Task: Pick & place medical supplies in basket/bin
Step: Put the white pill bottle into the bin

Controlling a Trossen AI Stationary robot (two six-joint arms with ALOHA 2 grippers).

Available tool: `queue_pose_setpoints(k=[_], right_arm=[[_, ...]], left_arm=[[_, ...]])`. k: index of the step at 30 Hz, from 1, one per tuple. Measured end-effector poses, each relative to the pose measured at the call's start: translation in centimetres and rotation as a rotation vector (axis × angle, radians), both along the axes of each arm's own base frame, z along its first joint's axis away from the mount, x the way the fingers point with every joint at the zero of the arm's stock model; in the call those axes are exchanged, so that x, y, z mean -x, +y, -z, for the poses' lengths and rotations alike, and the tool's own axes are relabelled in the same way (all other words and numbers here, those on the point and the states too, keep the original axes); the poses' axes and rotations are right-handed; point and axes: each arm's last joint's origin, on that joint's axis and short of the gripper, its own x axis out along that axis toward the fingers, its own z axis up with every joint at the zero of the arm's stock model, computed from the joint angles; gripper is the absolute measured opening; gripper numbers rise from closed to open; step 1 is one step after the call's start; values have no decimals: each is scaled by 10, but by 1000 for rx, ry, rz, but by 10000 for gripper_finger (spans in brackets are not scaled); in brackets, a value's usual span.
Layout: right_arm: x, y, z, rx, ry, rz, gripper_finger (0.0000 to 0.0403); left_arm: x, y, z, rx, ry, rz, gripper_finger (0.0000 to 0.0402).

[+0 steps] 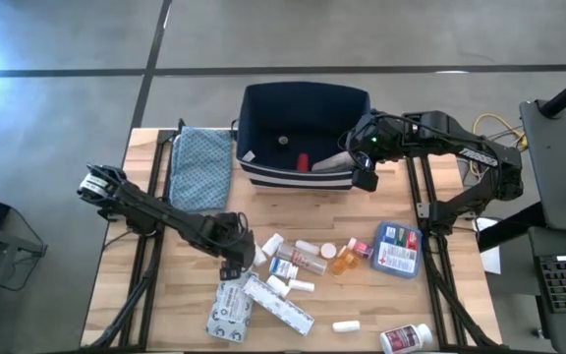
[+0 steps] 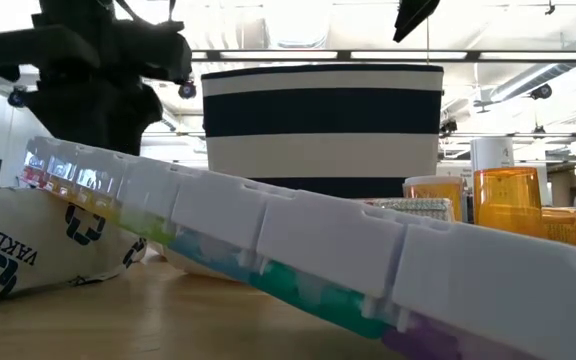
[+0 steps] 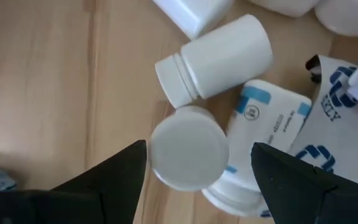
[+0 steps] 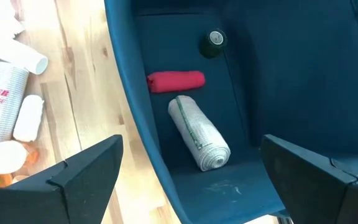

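My left gripper (image 1: 236, 260) is low over the pile of medical supplies at the table's front middle. In the left wrist view it is open (image 3: 197, 171), with one finger on either side of a white pill bottle's round cap (image 3: 188, 155), not touching it. Another white bottle (image 3: 216, 56) lies on its side beside it. My right gripper (image 1: 364, 165) hangs open and empty over the right side of the navy striped bin (image 1: 263, 175). Inside the bin lie a red tube (image 4: 176, 81), a white gauze roll (image 4: 199, 132) and a small dark round item (image 4: 215, 40).
A folded teal cloth (image 1: 201, 167) lies left of the bin. Loose on the table are a soft white printed pouch, a long pill organiser (image 1: 278, 303), an orange vial (image 1: 345, 258), a blue-and-red packet (image 1: 398, 248) and a white bottle (image 1: 406, 339) at the front edge.
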Motion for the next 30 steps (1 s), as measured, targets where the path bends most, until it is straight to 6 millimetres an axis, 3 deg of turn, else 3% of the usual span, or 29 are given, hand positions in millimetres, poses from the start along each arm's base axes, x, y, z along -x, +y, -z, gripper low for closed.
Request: queue_pose_setpoints(k=[10, 19, 21, 25, 27, 30], right_arm=[[-1, 0, 0, 2, -7, 1, 366], [-1, -1, -1, 11, -6, 3, 366], [-1, -1, -1, 14, -5, 1, 366], [0, -1, -1, 28, 4, -15, 366], [-1, -2, -1, 45, 6, -15, 366], [-2, -2, -2, 65, -4, -21, 366]], left_arm=[[-1, 12, 9, 0, -5, -29, 262], [-5, 20, 8, 1, -10, -2, 166], [-4, 22, 5, -2, 1, -1, 162], [2, 23, -25, -21, 60, 13, 162], [6, 25, -53, -36, 74, 11, 162], [10, 29, -112, -116, -24, -15, 162]])
